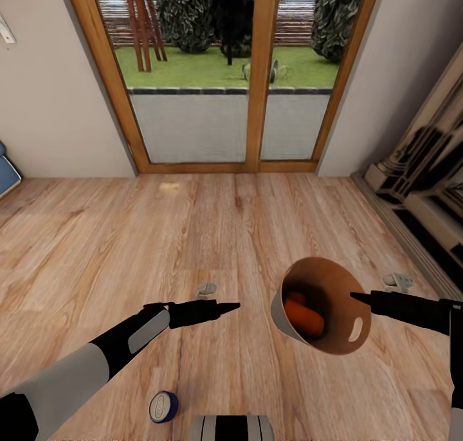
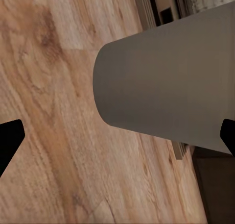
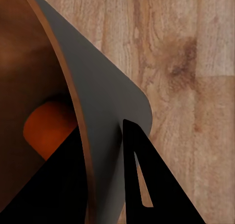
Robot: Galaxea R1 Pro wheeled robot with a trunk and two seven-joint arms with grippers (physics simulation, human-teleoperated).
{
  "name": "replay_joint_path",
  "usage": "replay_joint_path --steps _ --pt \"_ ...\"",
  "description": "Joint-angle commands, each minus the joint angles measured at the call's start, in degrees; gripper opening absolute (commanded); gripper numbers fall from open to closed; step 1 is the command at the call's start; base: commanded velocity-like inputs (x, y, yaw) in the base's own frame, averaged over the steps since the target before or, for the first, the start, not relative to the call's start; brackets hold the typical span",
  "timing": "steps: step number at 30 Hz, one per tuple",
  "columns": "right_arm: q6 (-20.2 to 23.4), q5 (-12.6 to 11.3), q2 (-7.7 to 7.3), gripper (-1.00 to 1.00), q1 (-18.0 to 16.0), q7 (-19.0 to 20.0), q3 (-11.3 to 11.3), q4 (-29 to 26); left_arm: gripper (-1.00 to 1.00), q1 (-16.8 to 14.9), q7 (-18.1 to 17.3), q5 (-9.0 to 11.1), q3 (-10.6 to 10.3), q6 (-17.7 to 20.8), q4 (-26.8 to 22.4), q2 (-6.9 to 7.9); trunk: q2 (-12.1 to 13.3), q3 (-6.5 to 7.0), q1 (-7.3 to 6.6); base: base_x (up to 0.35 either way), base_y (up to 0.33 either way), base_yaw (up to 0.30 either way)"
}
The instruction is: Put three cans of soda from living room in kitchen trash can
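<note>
Pale wood plank floor thru the room. Wood-framed glass doors in far wall, w/ lawn, paving, trees and fence outside. Plain beige walls either side. Beige and black furniture along right edge. Even daylight.

Three soda cans are counted in the head view. Two are orange cans, lying inside the bin; one of them is mostly hidden behind the other. One is a blue can, seen on the wood floor. One bin is counted, brown inside and grey outside. Two robot arms are counted: one left gripper and one right gripper. Two glass door panes are recorded in one wooden frame. Two small grey objects are noted on the floor; their kind cannot be told.
</note>
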Motion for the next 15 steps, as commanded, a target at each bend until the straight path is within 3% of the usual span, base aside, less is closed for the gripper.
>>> replay_joint_path --steps 1,15 --pt "0.6 -0.7 0.01 -1.00 0.0 0.2 0.0 0.0 1.00 0.0 0.0 0.0 0.0 0.0 0.0 0.00 0.0 -0.09 -0.01 0.000 0.000 0.000" --pt "0.6 -0.7 0.01 -1.00 0.0 0.2 0.0 0.0 1.00 0.0 -0.2 0.0 0.0 0.0 0.0 0.20 0.0 -1.40 -0.01 0.000 0.000 0.000"
